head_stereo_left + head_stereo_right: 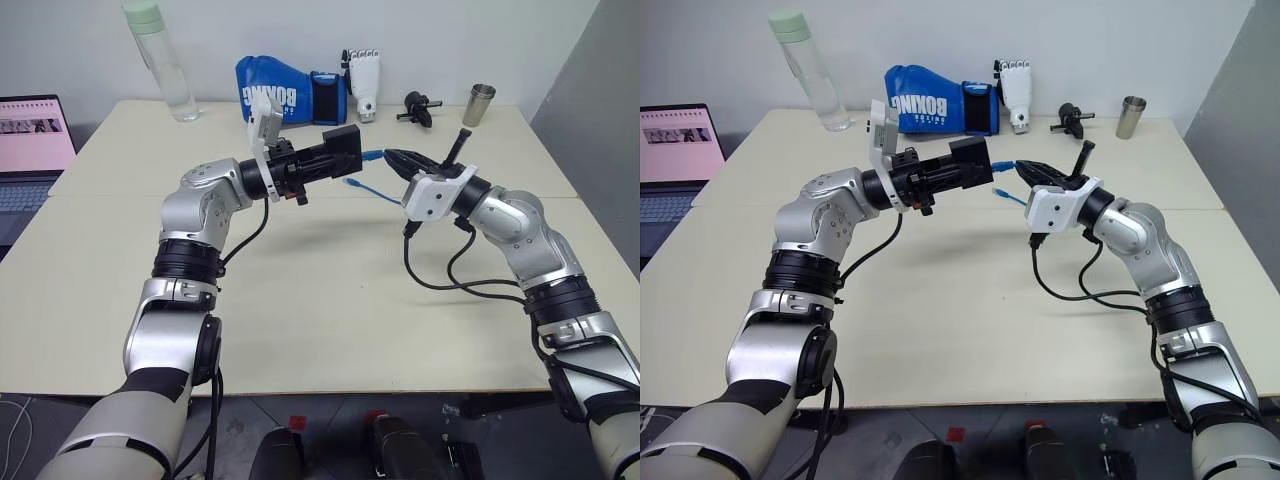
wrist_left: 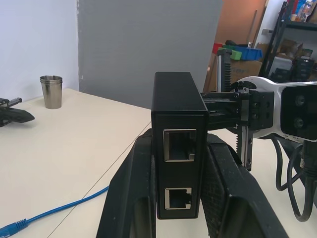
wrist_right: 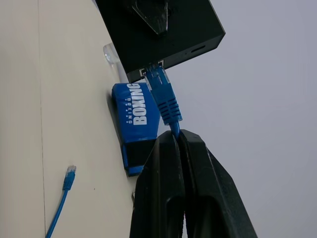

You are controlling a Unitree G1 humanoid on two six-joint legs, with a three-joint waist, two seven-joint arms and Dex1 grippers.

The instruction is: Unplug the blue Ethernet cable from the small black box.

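1. Left eye view: the cream worktop (image 1: 330, 300) carries a blue boxing glove (image 1: 280, 90), a clear bottle (image 1: 165, 60), a steel cup (image 1: 480, 103) and a small black knobbed gadget (image 1: 418, 105) along its far edge, with a laptop (image 1: 30, 150) at the robot's left.
2. The left tool (image 1: 322, 163) is clamped on the small black box (image 1: 342, 152), holding it in the air above the worktop; the left wrist view shows the box squeezed between both fingers (image 2: 136, 198).
3. The right tool (image 1: 400, 158) is clenched on the blue Ethernet cable (image 3: 166, 101) just behind its plug, which sits in the box's port.
4. The cable's free end (image 1: 355, 185) lies on the worktop below, between the arms.
5. The plug's long axis runs from box toward the right tool, so the pull should follow that line, away from the left arm.
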